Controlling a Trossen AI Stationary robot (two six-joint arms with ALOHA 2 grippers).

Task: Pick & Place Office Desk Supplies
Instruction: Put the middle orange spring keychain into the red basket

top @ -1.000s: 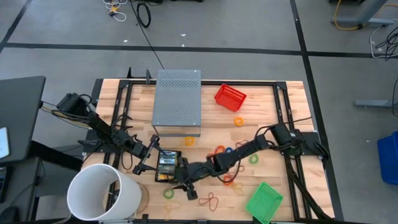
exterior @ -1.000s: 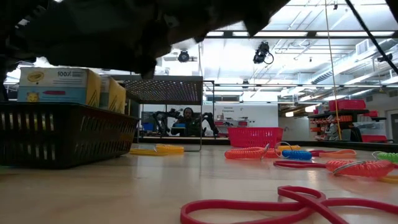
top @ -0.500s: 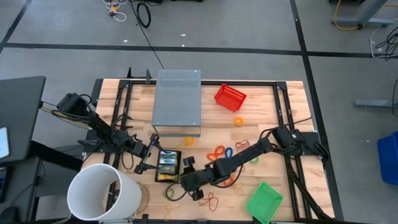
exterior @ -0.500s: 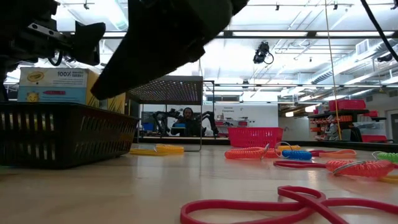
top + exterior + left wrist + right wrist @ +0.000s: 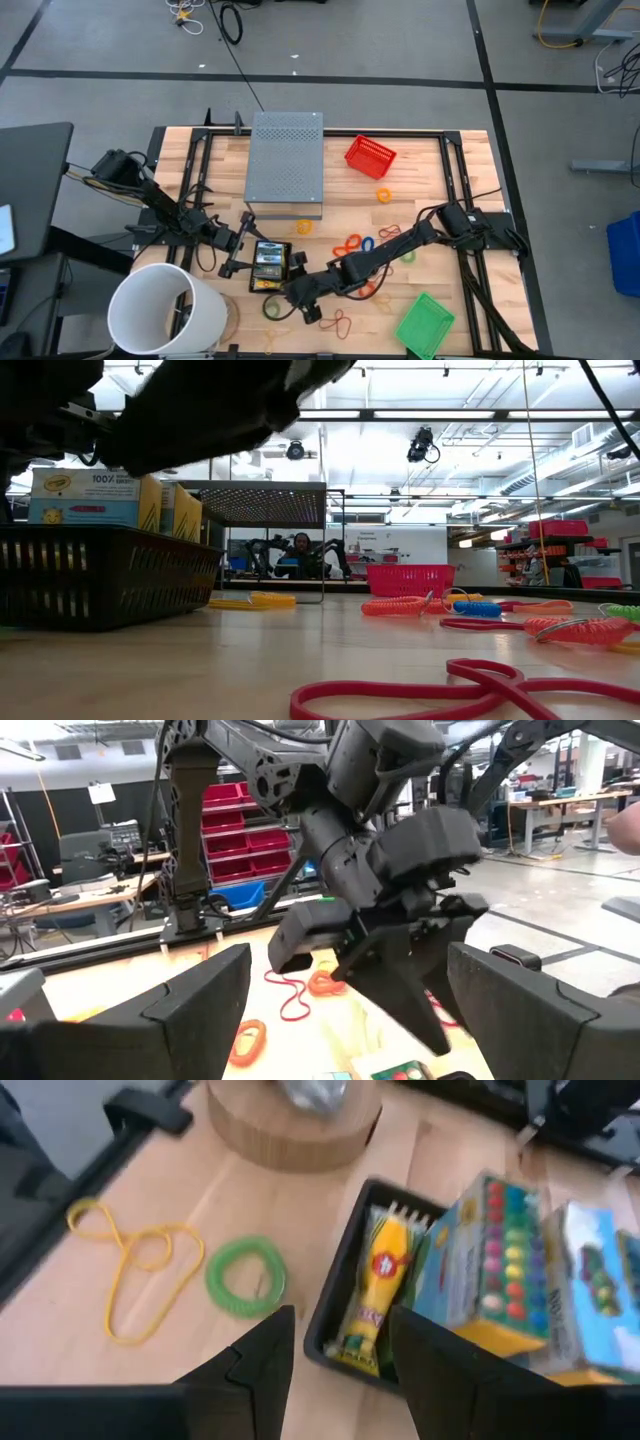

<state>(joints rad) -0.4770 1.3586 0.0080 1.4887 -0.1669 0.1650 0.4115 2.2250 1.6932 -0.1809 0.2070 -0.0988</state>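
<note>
Right gripper (image 5: 297, 293) jaws apart, empty, hovering at the front edge of the black tray (image 5: 254, 284) holding the crayon boxes (image 5: 268, 262). Left gripper (image 5: 238, 252) spread wide, empty, just beside the tray. Risk: grippers close together could collide, or a finger clips the tray rim. Green band (image 5: 246, 1276) lies near the tray.

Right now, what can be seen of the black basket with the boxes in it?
The black basket is a small, shallow tray that looks like slatted plastic, resting flat on the wooden table near its front edge, between the two arms. It holds crayon-style boxes: two stand on edge, and a yellow-and-green one lies flat along one wall. The right pincer hangs open just above that end, not touching it.
</note>
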